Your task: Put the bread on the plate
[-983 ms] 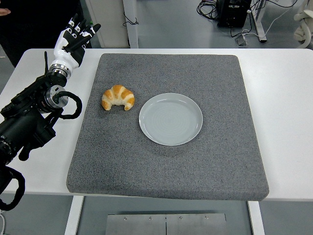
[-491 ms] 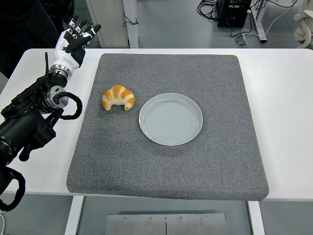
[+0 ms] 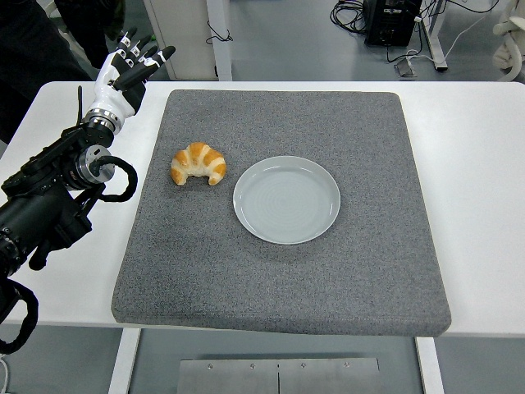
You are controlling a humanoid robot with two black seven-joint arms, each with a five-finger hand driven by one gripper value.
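A golden croissant lies on the grey mat, just left of an empty pale grey plate. The two sit apart, with a small gap between them. My left hand hovers over the white table beyond the mat's far left corner, well above and left of the croissant. Its black fingers are spread and hold nothing. The right arm does not show.
A thick grey foam mat covers most of the white table. A person in dark clothing stands at the top left, behind my left hand. Cables and equipment lie on the floor beyond the table.
My left hand has edged slightly right and toward the mat. The person at the top left has shifted. Croissant and plate have not moved.
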